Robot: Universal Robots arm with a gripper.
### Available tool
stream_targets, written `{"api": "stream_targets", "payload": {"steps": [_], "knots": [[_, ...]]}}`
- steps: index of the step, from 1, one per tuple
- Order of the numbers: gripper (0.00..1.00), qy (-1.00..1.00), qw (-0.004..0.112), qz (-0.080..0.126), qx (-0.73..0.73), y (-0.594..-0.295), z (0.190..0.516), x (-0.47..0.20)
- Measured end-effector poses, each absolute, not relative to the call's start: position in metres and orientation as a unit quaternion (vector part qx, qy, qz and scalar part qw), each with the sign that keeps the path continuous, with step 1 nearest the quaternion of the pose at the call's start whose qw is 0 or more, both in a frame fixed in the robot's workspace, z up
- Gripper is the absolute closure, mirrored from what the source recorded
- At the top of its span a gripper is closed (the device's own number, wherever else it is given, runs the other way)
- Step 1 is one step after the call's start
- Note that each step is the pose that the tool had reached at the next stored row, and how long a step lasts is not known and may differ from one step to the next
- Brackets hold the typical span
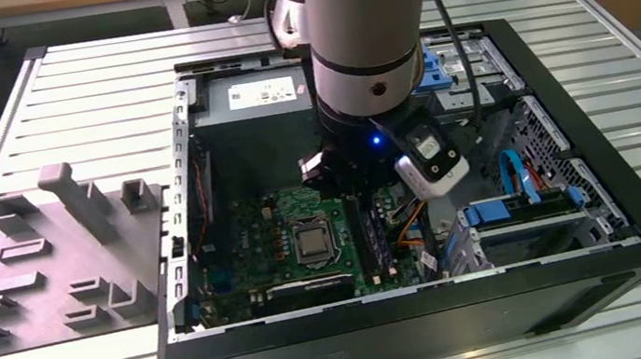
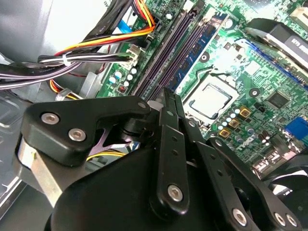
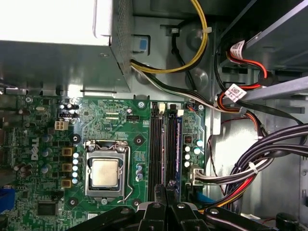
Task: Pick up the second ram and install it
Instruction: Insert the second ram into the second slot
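- An open computer case (image 1: pixel 441 322) is seen lying on a slatted table (image 1: pixel 94 89). The arm (image 1: pixel 363 32) is seen reaching down into it from above, over the motherboard (image 1: pixel 260 235).
- A grey fixture block (image 1: pixel 58 273) is set on the table at the exterior view's left, apart from the case.
- In both wrist views the gripper (image 2: pixel 165 96) (image 3: pixel 167 185) is held low over the long black memory slots (image 3: pixel 155 144). These slots are placed between the processor socket (image 3: pixel 106 171) and a bundle of cables (image 3: pixel 260 159).
- Its fingertips are drawn together; whether anything thin is pinched between them cannot be told.
- A dark-blue memory stick (image 2: pixel 195 50) is seen standing upright in the slot nearest the cables, just beside the line of the fingertips.
- Whether that seated stick is the second ram cannot be told, so the place of the second ram is left undecided.
- The grey power-supply box (image 1: pixel 246 96) is fitted at the far end of the case in the exterior view, beyond the slots.
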State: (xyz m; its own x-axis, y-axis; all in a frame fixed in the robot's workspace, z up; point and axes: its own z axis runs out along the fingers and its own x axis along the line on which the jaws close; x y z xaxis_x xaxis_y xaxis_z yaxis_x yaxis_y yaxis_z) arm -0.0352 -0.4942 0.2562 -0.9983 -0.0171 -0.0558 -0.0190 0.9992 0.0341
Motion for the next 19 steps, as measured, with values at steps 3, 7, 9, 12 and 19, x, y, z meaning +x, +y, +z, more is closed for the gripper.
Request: {"api": "stream_targets", "payload": {"steps": [3,7,9,12,19], "knots": [[0.89,0.999,0.028,0.017,-0.009,-0.494,0.253,-0.035],[0.89,0.999,0.028,0.017,-0.009,-0.494,0.251,-0.035],[0.89,0.999,0.028,0.017,-0.009,-0.494,0.25,-0.035],[0.89,0.999,0.028,0.018,-0.009,-0.493,0.249,-0.035],[0.89,0.999,0.028,0.02,-0.009,-0.493,0.239,-0.035]]}}
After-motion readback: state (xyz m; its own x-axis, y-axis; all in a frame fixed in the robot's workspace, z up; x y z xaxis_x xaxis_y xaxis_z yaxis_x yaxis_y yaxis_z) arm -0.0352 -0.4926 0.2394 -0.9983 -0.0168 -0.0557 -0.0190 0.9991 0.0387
